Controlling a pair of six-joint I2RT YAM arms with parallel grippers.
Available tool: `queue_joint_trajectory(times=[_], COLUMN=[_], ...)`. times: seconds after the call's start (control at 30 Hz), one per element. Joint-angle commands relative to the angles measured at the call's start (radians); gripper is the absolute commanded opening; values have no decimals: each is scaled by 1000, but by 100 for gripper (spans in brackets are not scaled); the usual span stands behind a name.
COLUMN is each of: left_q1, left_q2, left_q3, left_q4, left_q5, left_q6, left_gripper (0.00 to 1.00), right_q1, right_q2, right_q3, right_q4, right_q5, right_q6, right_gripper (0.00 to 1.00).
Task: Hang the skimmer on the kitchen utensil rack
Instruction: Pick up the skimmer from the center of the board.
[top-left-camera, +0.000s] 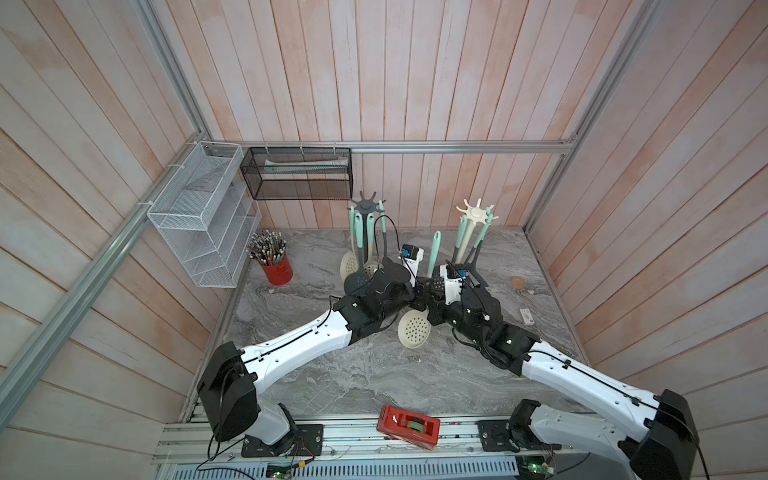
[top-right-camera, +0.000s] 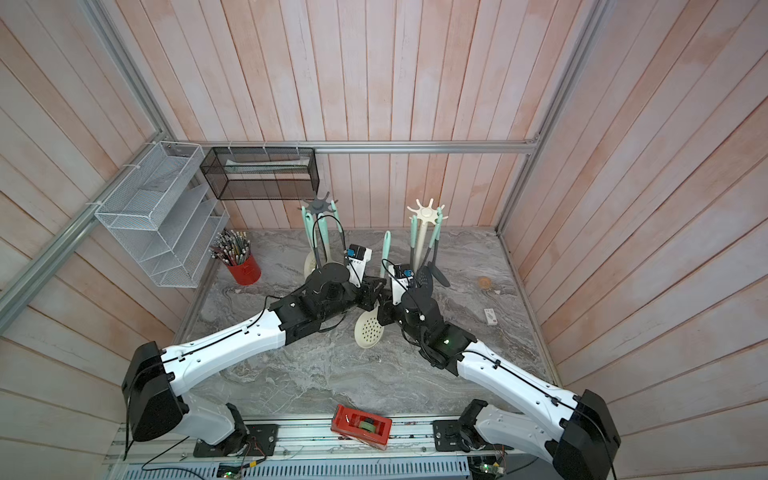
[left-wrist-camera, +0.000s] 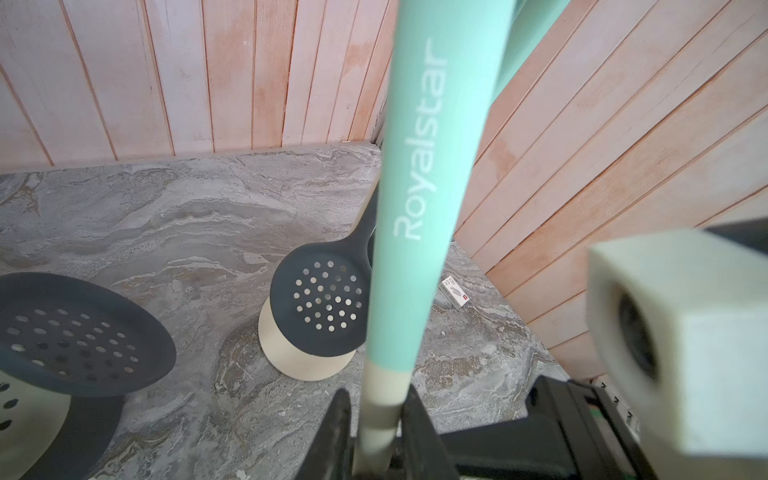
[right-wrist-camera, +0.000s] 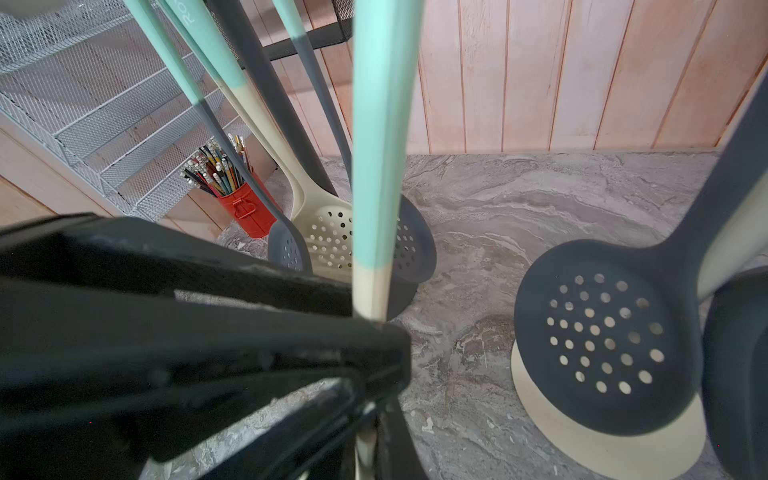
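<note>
Skimmer (top-left-camera: 414, 328) in left hand (left-wrist-camera: 378, 430), right hand (right-wrist-camera: 368, 451), cream rack (top-left-camera: 475, 214) near

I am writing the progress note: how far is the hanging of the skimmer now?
Done: the skimmer stands handle-up, the right tool shut on its neck. In hand: the left tool flanks the same neck; whether it grips, I cannot tell. Left: the handle end is not yet on a hook of the grey rack or the cream rack.
</note>
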Motion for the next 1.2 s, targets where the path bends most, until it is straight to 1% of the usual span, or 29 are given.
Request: queue_joint_trajectory(times=[0.0,0.2,0.47,0.63,0.67,0.87,1.03,1.17], left_q1=[-3,-2,-2,1,2,31,61,67], left_q2=[28,40,44,31,28,8,-11,-18], left_q3=[27,33,29,14,13,-2,-18,-27], left_q4=[-9,-1,-8,11,15,28,45,63], left_q5=[21,34,3,-2,1,22,48,57], left_q6=[5,-1,-6,-6,-6,-8,9,38], left_gripper=[22,21,0,0,0,0,0,0], right_q1=[6,6,6,5,6,6,6,6], right_q2=[0,8,-4,-14,-16,-42,-74,-127], right_q3=[25,24,15,8,8,-3,-19,-41], right_q4=[38,55,51,51,51,50,60,67], right_q5=[14,-15,-11,-6,-9,-3,-6,10], right_q6=[-13,-18,-19,-19,-18,-17,-24,-33], right_gripper=[0,0,0,1,6,25,35,37])
